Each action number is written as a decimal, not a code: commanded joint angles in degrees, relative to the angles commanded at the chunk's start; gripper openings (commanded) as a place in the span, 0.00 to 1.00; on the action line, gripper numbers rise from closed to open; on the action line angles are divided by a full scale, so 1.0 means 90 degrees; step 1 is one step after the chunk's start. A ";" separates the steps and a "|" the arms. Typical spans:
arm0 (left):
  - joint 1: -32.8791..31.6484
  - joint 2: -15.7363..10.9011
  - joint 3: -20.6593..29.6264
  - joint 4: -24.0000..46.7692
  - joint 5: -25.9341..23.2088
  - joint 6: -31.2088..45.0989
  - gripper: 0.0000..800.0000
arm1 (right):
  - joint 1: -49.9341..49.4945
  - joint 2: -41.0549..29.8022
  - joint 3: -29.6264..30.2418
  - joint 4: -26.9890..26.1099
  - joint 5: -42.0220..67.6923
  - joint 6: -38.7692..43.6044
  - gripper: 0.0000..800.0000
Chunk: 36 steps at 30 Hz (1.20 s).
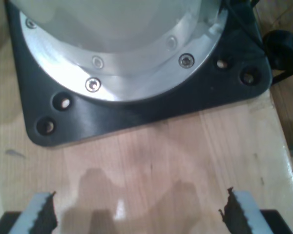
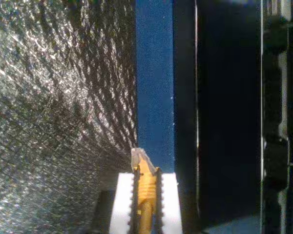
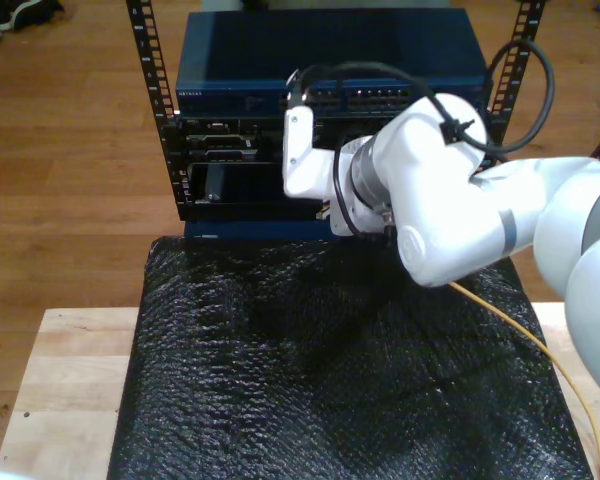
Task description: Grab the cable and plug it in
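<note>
Cable [image 2: 145,187] sits pinched between the pads of my second gripper [image 2: 145,195], its clear plug [image 2: 139,157] poking out ahead of the fingertips toward twelve o'clock in that wrist view. Its long axis runs straight along the gripper's line, aimed at the blue panel [image 2: 155,73]. In the exterior view the yellow run [image 3: 525,335] trails off toward five o'clock across the black mat [image 3: 280,380], while the arm reaches in at the rack [image 3: 320,100]. I judge the port lies up on the top switch; which socket, I cannot tell. Room is tight: dark rack edges close beside the plug. My first gripper [image 1: 136,214] hangs spread wide over bare wood [image 1: 151,161], holding nothing, near a black base plate [image 1: 136,112].
</note>
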 joint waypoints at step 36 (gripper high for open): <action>0.0000 0.0000 0.0000 0.0000 0.0000 0.0000 1.00 | -0.0801 -0.0938 0.2100 -0.1934 -0.3165 -0.0723 0.00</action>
